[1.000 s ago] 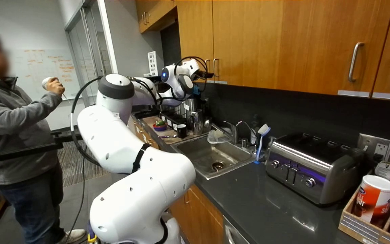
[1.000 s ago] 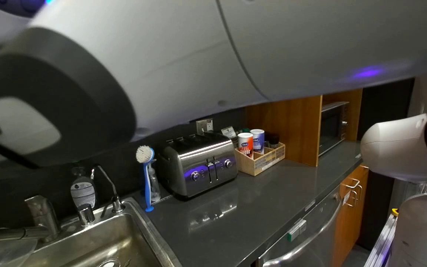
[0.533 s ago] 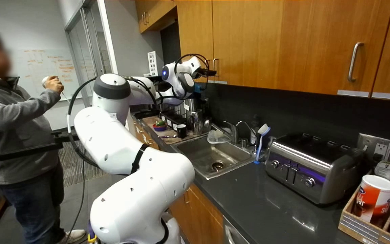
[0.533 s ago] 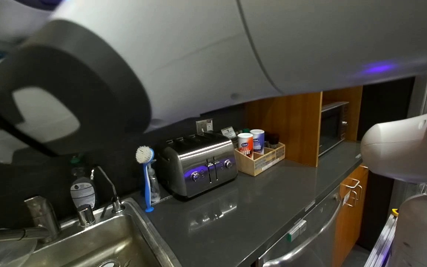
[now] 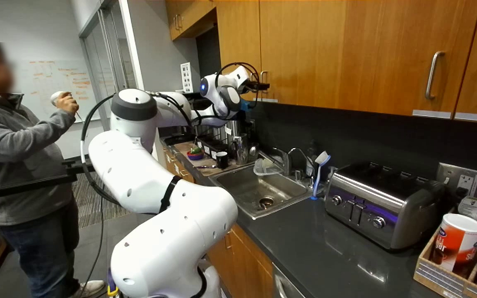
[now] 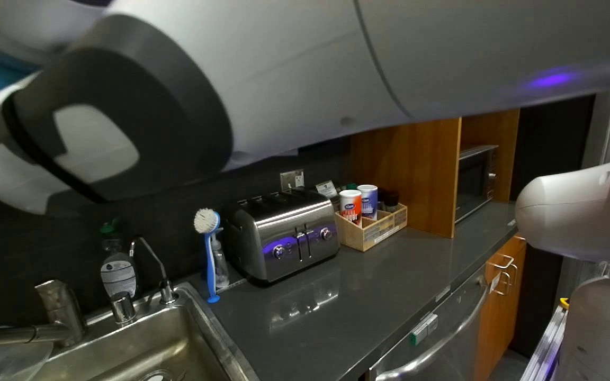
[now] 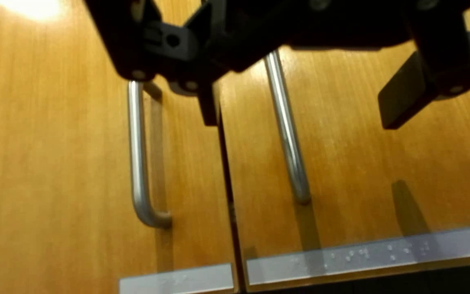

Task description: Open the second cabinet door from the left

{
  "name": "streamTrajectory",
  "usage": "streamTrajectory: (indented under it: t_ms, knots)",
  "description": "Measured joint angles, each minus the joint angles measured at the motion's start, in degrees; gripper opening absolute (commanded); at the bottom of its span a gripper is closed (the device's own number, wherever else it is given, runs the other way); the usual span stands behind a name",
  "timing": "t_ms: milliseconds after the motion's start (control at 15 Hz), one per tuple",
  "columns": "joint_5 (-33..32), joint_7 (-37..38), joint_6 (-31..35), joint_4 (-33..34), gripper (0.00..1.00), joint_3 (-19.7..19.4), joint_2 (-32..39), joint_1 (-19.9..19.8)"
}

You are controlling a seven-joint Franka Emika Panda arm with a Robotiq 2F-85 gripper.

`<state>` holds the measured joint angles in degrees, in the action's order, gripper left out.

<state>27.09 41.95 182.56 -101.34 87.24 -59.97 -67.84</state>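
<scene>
Looking past wide-spread, empty jaws, the wrist view shows the right-hand door handle point(image 7: 287, 130) between them.

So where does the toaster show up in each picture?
In an exterior view: the toaster, right of centre, lower half.
In an exterior view: the toaster, just below centre.
Wrist view: not in it.
Shared landmark: the blue-handled brush, just left of the toaster in both exterior views.

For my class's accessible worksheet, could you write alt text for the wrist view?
Open robot fingers appear on either side of the right-hand metal handle on a wooden cabinet door; the door to its left bears another handle.
</scene>
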Motion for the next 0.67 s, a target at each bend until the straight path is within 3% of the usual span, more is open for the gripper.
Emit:
streamTrajectory:
  t_ms: [667]
  knots:
    - [-0.86,-0.01,-2.16,0.66,1.00,1.87,0.00,1.69]
